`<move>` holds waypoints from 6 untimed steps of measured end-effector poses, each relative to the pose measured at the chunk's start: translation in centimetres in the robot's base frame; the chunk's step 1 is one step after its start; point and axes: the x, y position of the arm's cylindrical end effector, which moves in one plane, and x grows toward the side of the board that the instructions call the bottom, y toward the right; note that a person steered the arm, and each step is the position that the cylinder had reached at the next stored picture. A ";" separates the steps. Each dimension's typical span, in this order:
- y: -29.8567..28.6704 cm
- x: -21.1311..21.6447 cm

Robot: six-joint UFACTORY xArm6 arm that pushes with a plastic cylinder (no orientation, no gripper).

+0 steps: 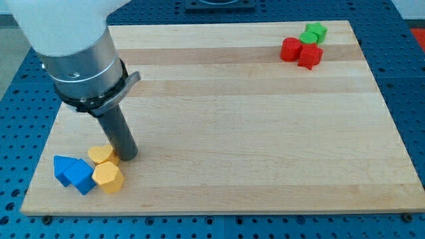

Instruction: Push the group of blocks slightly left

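Observation:
A group of blocks lies at the view's bottom left of the wooden board (232,113): two blue blocks (64,167) (81,176) side by side, a yellow hexagonal block (107,177) to their right and a second yellow block (101,155) just above it. My tip (127,157) rests on the board right beside the upper yellow block, on its right side, touching or nearly touching it. The dark rod rises from there to the arm's grey collar.
A second cluster sits at the view's top right: a red cylinder-like block (290,49), a red star-like block (310,56) and a green star-like block (314,32). The board's left edge is close to the blue blocks.

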 end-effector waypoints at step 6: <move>19.6 -11.7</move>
